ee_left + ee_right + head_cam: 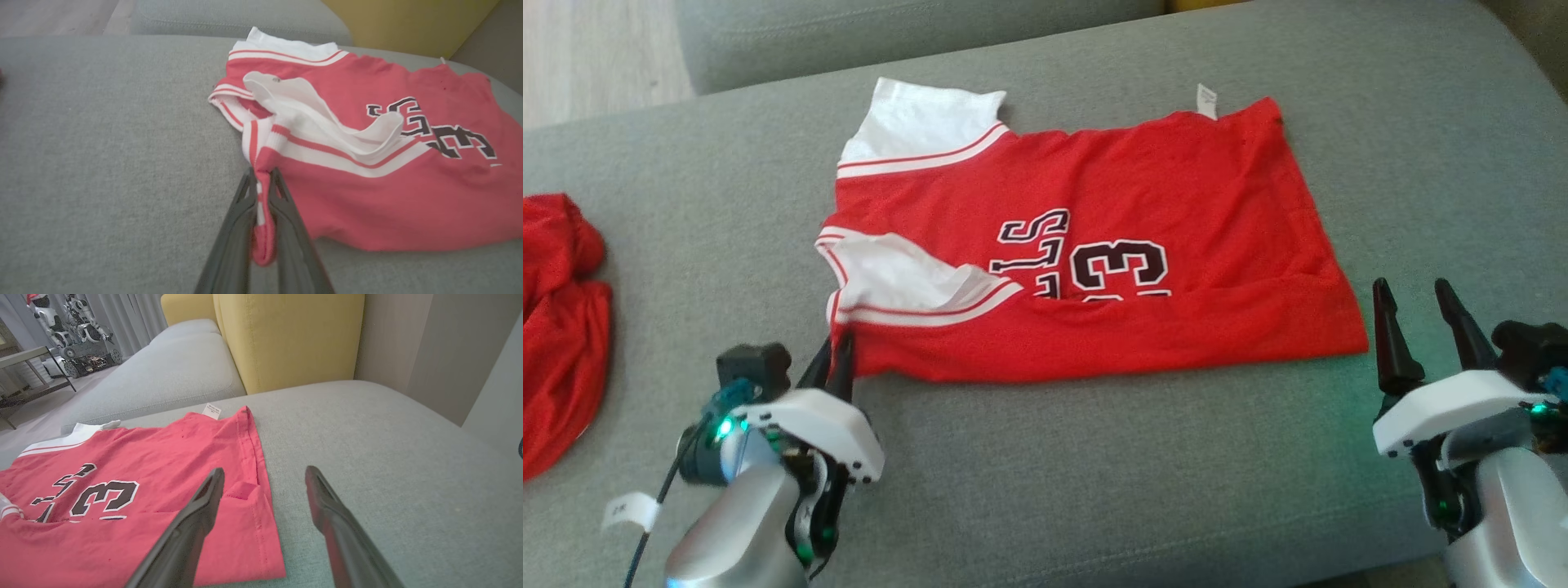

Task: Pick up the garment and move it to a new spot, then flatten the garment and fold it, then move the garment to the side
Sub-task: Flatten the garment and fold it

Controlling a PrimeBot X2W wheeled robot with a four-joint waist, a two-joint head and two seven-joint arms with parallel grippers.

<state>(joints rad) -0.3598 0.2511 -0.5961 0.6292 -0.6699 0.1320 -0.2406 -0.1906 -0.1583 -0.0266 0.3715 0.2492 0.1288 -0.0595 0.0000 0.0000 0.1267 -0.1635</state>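
The jersey (1094, 269) lies mid-frame on a grey sofa seat (1094, 465), apparently folded along its lower edge. The left claw (841, 349) is clamped on the lower-left corner, probably to lift or drag that end. The right claw (1409, 287) stands apart just beside the lower-right corner, not touching it, likely ready to match. Another red cloth (560, 327) sits at the left edge, with a yellow chair back (286, 339) and pale floor (596, 57) beyond.

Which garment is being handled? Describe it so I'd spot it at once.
On the grey sofa, the jersey lies spread in the middle, its near left corner pinched by the left gripper. Unlike the crumpled plain red cloth at the far left, it has white striped trim and black numbers.
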